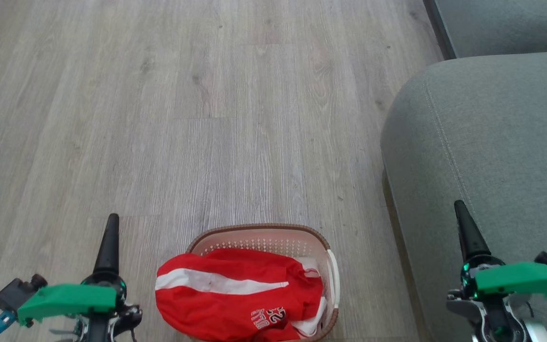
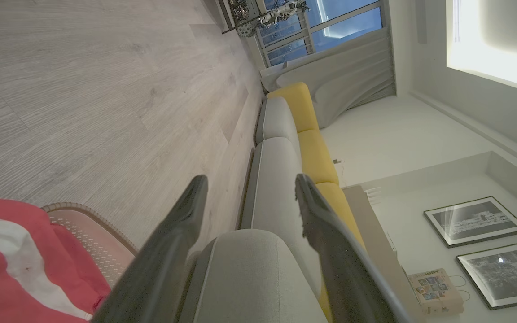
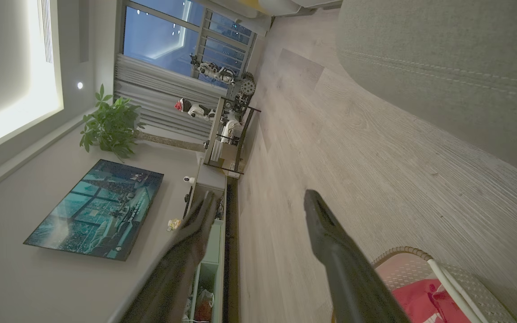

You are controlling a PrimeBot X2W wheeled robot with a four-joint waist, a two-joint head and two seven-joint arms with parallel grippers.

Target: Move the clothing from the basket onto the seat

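Floor point(image 1: 207, 118): pale grey wood-look planks, lying under the basket and stretching far beyond it.

Seat point(image 1: 492, 142): big grey-green cushion with rounded edge and stitched seams, to the right of the basket, with a narrow strip of floor between them; not touching the basket.

Back cushions point(image 2: 312, 148): yellow, along the far side of the sofa from the basket, seen in the left wrist view.

Television point(image 3: 97, 211): dark screen on the wall, well apart from the basket, across the floor on its left side.

Basket point(image 1: 254, 243): oval, dusty pink, perforated wall, brown woven-look rim; standing on the floor, with a white handle point(image 1: 334, 270) on the side nearest the seat.

Clothing point(image 1: 235, 294): inside the basket, heaped above the rim and spilling over the basket's left edge. Red thin fabric on top with a broad white stripe and a dark-outlined white print low down; some white cloth showing at the basket's right side.

Left pincer point(image 2: 250, 179): just to the left of the basket, held above the floor, clear of rim and cloth. Two dark fingers spread wide apart, nothing between them.

Right pincer point(image 3: 260, 196): well to the right of the basket, over the seat's front part. Fingers likewise spread wide, nothing gripped.
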